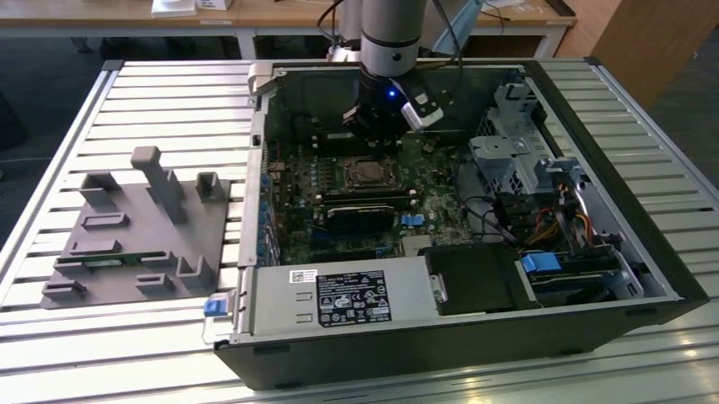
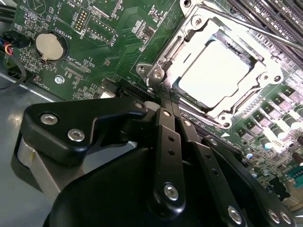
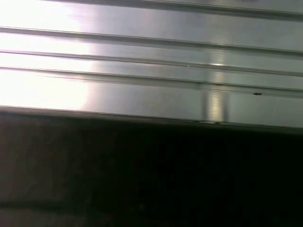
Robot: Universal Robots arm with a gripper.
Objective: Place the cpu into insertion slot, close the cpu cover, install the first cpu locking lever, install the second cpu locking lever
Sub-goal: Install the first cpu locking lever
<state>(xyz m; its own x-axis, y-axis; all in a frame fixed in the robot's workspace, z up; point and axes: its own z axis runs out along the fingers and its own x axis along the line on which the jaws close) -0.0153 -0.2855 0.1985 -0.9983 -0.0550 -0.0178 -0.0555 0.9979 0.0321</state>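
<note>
My gripper (image 2: 163, 97), fingers pinched together on nothing, sits at the cpu cover (image 2: 258, 90) corner, the cpu (image 2: 213, 75) at two o'clock.

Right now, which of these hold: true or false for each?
1. The cpu sits in the insertion slot. True.
2. The cpu cover stands raised open. False: it lies flat around the cpu.
3. The pincer is at a corner of the cover. True.
4. The pincer grips the cpu. False: it is shut, beside the cpu.
5. The grey fixture lies inside the computer case. False: it rests on the slatted table, to the exterior view's left of the case.
</note>
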